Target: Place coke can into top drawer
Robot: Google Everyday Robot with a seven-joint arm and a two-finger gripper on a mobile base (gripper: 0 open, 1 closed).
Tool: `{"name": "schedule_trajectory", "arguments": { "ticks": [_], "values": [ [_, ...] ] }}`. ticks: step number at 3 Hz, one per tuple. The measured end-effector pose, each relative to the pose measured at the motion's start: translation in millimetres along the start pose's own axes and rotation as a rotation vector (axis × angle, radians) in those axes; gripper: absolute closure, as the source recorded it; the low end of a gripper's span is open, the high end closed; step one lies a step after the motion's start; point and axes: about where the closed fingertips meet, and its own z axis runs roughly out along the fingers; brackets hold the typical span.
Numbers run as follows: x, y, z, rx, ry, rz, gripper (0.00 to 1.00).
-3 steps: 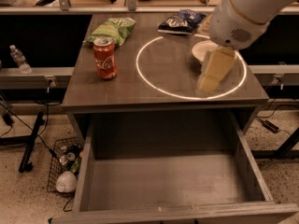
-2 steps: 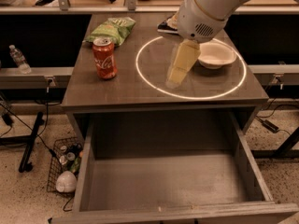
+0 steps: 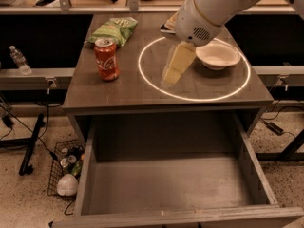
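Speckled floor (image 3: 28, 198) runs under a grey table (image 3: 118, 91), and everything else is placed from that table. On its top, near the left edge, the coke can (image 3: 106, 59) stands upright, its red side and white script facing the camera. Behind the can, toward the table's far left corner, lies a green chip bag (image 3: 114, 30). A bright ring of light (image 3: 190, 97) lies across the middle and right of the tabletop, and a white bowl (image 3: 217, 56) sits inside it toward the right.

The gripper (image 3: 170, 80) hangs over the middle of the tabletop, inside the ring and well to the right of the can, tilted down and to the left; it touches nothing, and I cannot tell whether it is open or closed.

Below the table's front edge the top drawer (image 3: 85, 179) is pulled out, with its flat bottom bare. On the floor left of the table sits a wire basket (image 3: 61, 175) holding bottles.
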Motion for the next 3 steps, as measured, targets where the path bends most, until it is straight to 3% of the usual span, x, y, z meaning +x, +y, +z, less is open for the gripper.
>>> {"name": "schedule_trajectory", "arguments": {
  "ticks": [1, 2, 3],
  "values": [
    [-34.9, -35.2, 49.7, -0.013, -0.183, 0.046, 0.0],
    [-79.6, -60.4, 100.2, -0.09, -0.352, 0.085, 0.0],
    [-110.3, -62.8, 132.1, -0.168, -0.436, 0.099, 0.0]
  ]
}}
